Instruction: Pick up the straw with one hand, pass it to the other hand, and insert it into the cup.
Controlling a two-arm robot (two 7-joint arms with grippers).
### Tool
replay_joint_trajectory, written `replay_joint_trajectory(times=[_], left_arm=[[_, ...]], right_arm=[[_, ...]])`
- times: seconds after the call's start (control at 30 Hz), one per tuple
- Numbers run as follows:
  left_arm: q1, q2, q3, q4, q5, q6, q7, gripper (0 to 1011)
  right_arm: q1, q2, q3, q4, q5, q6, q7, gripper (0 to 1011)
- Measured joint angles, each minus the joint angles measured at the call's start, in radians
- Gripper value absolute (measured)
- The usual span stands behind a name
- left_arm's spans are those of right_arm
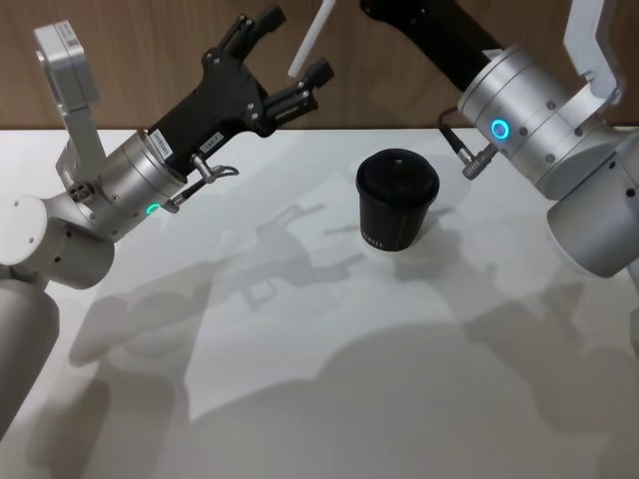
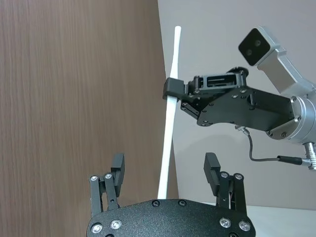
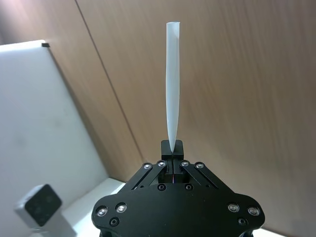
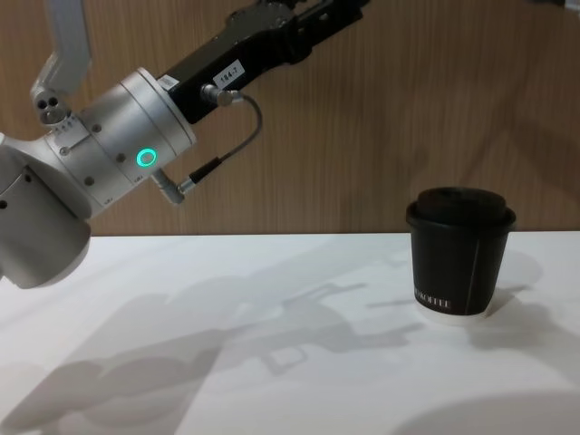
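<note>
Cup (image 1: 397, 200) stood upright on the white table (image 1: 300, 379), lid on. Straw (image 1: 311, 38) was in the air, well above the cup and off to its left, not touching it. Right gripper (image 3: 172, 148) pinched the straw partway along, fingers pressed tight on it. Left gripper (image 1: 294, 44), also high and left of the cup, had its fingers spread wide. The straw's lower end lay between them; contact there could not be told.

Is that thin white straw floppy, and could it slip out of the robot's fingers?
Probably fairly stiff: the straw juts straight from the right gripper without sagging. Likely very light, being a thin tube. Smooth and round, it might pivot or slide in that narrow pinch.
</note>
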Motion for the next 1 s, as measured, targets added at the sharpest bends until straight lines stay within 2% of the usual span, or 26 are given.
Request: replay_joint_trajectory(times=[0.43,0.67,1.0], left_arm=[[0.0,0.0,0.0,0.0,0.0,0.0,0.0,1003],[0.0,0.0,0.0,0.0,0.0,0.0,0.0,1002],[0.0,0.0,0.0,0.0,0.0,0.0,0.0,1003]], right_arm=[[-0.03,0.035,-0.014,0.019,-0.155,-0.1,-0.059,7],[-0.044,0.05,-0.022,0.047,-0.219,-0.133,-0.075,7],[-0.058,0.067,-0.03,0.081,-0.277,-0.151,-0.082,7]])
